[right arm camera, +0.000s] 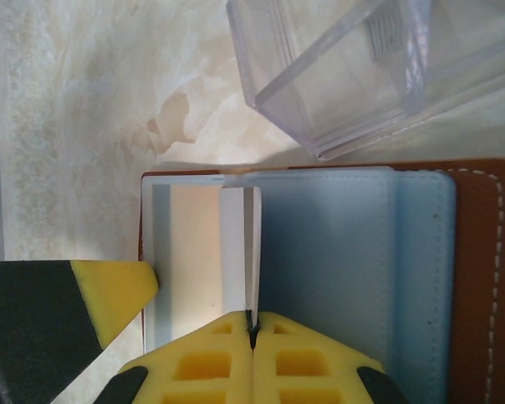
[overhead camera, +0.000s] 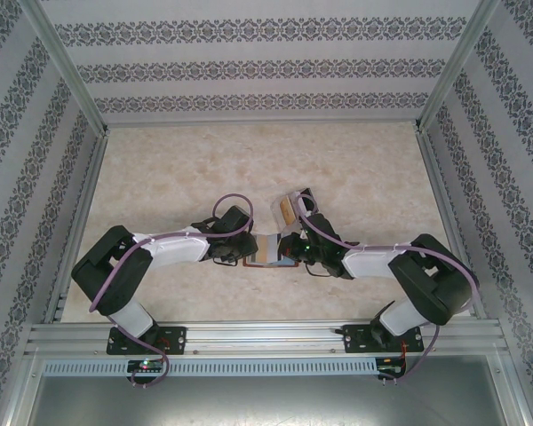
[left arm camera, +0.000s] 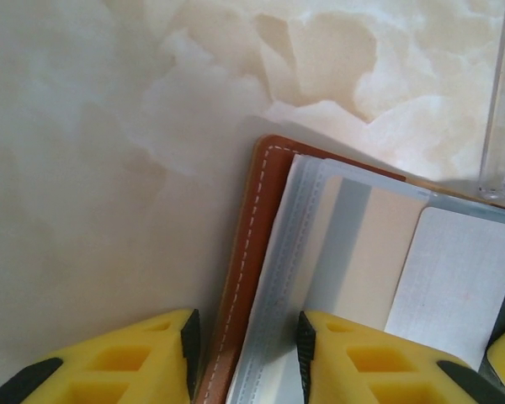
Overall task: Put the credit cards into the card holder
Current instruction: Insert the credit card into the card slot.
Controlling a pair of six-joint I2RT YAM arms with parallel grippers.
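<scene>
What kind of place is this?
Probably a robot test booth: silver aluminium frame rails, two white-and-black robot arms bolted on, grey patterned wall panels around a marble-look tabletop.

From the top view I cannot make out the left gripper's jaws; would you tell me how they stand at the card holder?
Observer: The left gripper has its jaws apart. They straddle the stitched brown edge of the card holder and its sleeves.
Operator: Thank you. And the right gripper?
Observer: The right gripper has its fingertips together at the near edge of the sleeves. I cannot tell whether a sleeve is pinched between them.
Operator: Is any card inside yet?
Observer: A tan card appears to sit in one of the sleeves, beside the pale blue pockets.
</scene>
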